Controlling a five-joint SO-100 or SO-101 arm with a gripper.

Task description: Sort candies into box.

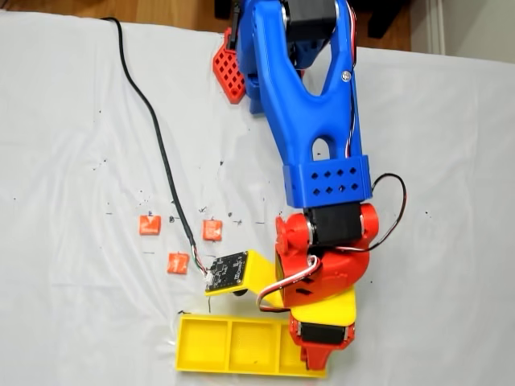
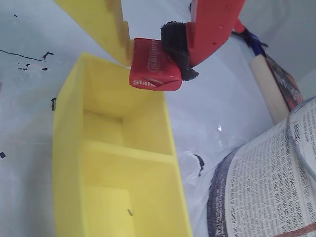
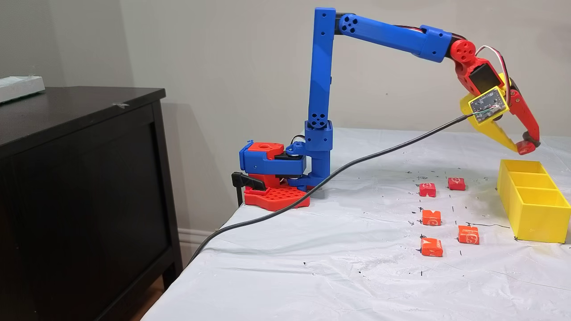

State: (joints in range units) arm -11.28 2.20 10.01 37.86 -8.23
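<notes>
Up close in the wrist view, the jaws pinch a red candy (image 2: 154, 72) just above the yellow box (image 2: 69, 148) of three compartments. A fixed view from the side shows five candies (image 3: 431, 217) on the desk (image 3: 334, 267); from above, the blue arm (image 1: 310, 104) hides some, leaving three.

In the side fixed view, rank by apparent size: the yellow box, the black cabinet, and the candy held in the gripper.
1. Black cabinet, though it stands nearest the camera.
2. Yellow box.
3. Held candy, pinched in the gripper above the box.
</notes>
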